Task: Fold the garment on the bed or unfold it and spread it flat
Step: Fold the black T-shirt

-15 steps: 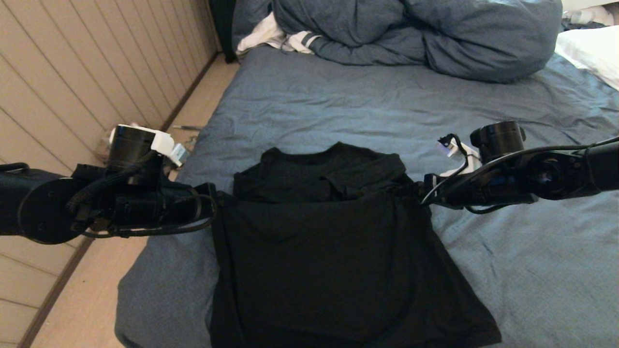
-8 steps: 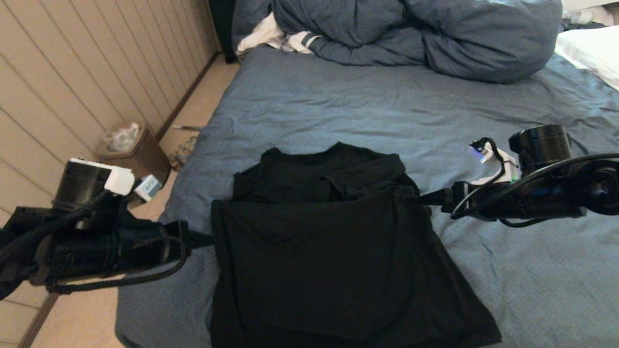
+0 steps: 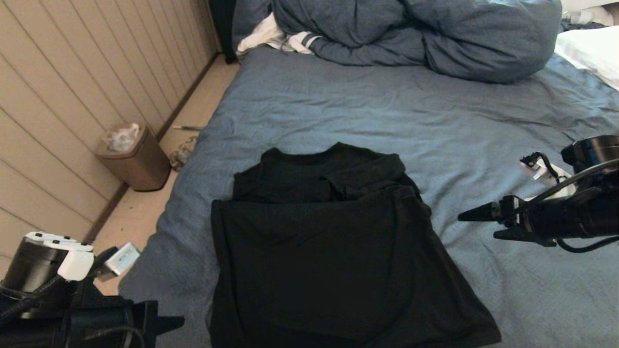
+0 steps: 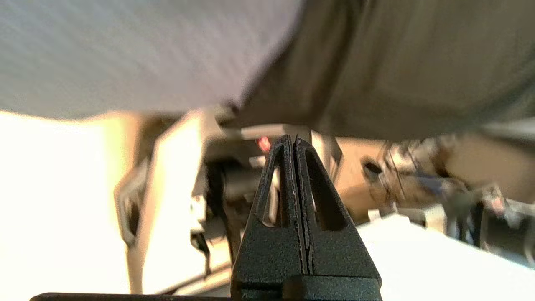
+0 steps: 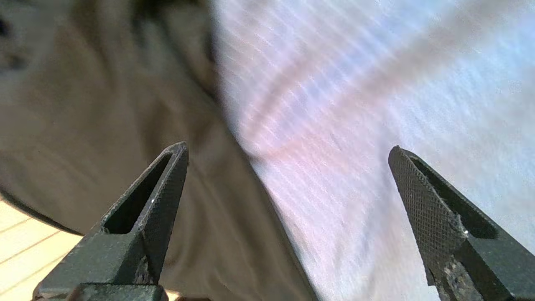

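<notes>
The garment, a plain black T-shirt, lies near the front edge of the bed, its lower part folded up over the chest and its collar pointing to the far side. My left gripper is over the sheet left of the shirt, near the bed's front left corner, shut on nothing; in the left wrist view its fingers are pressed together below the garment's edge. My right gripper hovers over the sheet just right of the shirt, open and empty. In the right wrist view it spans the garment's border.
A bulky blue duvet and a white stripe-cuffed cloth lie at the bed's far end, with a white pillow at the far right. A brown bin stands on the floor by the panelled wall.
Both arms have drawn away from the shirt's sides. The left one moved toward the front and to the left and its fingers shut; the right one moved right and opened wider. The shirt stays put.
</notes>
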